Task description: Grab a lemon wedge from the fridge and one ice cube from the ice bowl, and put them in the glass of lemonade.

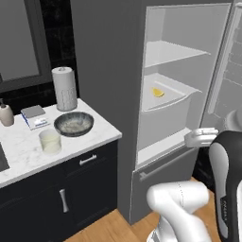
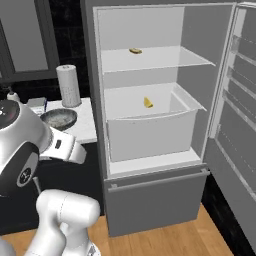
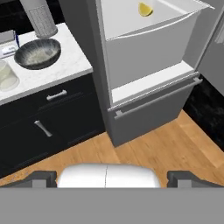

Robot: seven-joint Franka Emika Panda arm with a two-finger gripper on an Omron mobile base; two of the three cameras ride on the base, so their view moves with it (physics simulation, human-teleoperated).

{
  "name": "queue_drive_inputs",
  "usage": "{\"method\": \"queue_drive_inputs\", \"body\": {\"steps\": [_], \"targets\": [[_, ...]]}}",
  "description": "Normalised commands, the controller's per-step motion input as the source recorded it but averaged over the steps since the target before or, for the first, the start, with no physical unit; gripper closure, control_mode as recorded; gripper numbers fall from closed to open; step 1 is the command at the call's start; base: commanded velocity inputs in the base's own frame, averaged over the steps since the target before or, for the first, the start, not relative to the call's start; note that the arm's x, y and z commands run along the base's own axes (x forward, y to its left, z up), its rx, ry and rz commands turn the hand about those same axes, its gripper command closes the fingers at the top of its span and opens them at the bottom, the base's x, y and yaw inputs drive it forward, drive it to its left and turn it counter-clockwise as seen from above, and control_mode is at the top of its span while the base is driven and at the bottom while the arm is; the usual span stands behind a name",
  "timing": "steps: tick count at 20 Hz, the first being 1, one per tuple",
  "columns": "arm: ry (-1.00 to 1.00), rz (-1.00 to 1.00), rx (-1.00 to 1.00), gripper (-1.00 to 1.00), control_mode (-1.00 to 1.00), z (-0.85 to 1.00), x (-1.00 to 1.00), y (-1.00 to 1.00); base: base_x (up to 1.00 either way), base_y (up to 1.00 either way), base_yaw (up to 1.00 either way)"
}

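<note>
Fridge (image 2: 150, 125): door swung wide, white shelves exposed.
Wedge (image 2: 148, 102): seen lying on the shelf just above the drawer; at 12 o'clock in the hand view (image 3: 145, 9).
Handling: judged light, soft, slippery; best pinched across its flat cut faces.
Gripper (image 3: 112, 177): fingers set wide apart, nothing held.
Glass (image 1: 50, 141): on counter, at 7 o'clock of bowl (image 1: 73, 124).

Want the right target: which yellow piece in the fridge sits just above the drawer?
The bright lemon wedge lies on the shelf just above the drawer; the brownish oblong piece lies on the shelf above.
</note>
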Motion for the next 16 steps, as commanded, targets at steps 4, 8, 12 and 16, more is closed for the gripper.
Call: {"method": "queue_drive_inputs", "body": {"steps": [4,8,12,16], "targets": [[0.00,0.00,0.00,-1.00,1.00,0.00,0.00,0.00,0.66,-0.85,0.32],[0.00,0.00,0.00,-1.00,1.00,0.00,0.00,0.00,0.69,-0.91,0.36],[0.00,0.00,0.00,-1.00,1.00,0.00,0.00,0.00,0.67,-0.68,0.35],[0.00,0.00,0.00,-1.00,1.00,0.00,0.00,0.00,0.51,-0.26,0.36]]}}
